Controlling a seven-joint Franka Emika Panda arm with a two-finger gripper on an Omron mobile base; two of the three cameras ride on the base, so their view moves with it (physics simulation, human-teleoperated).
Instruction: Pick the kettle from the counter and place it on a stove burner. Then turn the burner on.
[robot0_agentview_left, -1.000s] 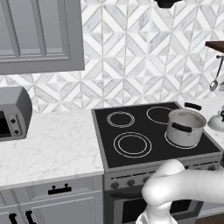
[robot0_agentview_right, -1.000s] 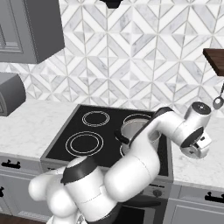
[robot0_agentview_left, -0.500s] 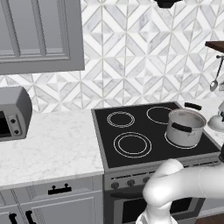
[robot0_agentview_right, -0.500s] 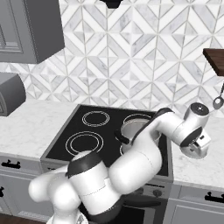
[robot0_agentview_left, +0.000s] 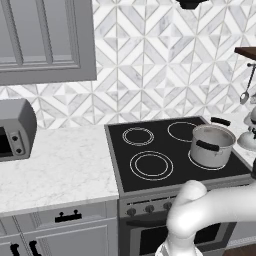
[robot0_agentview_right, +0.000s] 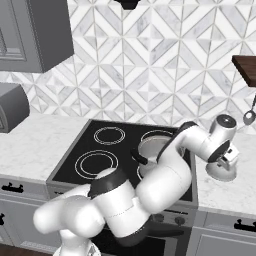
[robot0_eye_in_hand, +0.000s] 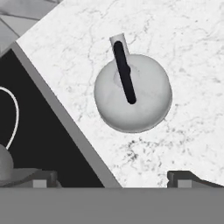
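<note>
The kettle (robot0_eye_in_hand: 144, 94) is a small silvery-white dome with a thin black arched handle (robot0_eye_in_hand: 124, 72). It stands on the white marble counter (robot0_eye_in_hand: 183, 39), just right of the stove (robot0_eye_in_hand: 30, 131). My gripper (robot0_eye_in_hand: 113, 179) hovers over it, open, with its fingertips (robot0_eye_in_hand: 37, 177) far apart and nothing between them. From the right base, the arm reaches across the cooktop and the gripper (robot0_agentview_right: 228, 160) hangs above the kettle (robot0_agentview_right: 220, 174). The kettle (robot0_agentview_left: 247, 141) also sits at the picture's right edge from the left base. The large double-ringed stove burner (robot0_agentview_left: 151, 165) at the front left is bare.
A steel pot (robot0_agentview_left: 211, 145) with black side handles occupies the front right ring. Dark knobs (robot0_agentview_left: 150, 207) line the stove's steel front. A grey appliance (robot0_agentview_left: 15, 129) stands on the left counter. A ladle (robot0_agentview_left: 245, 95) hangs under a wooden shelf at the right.
</note>
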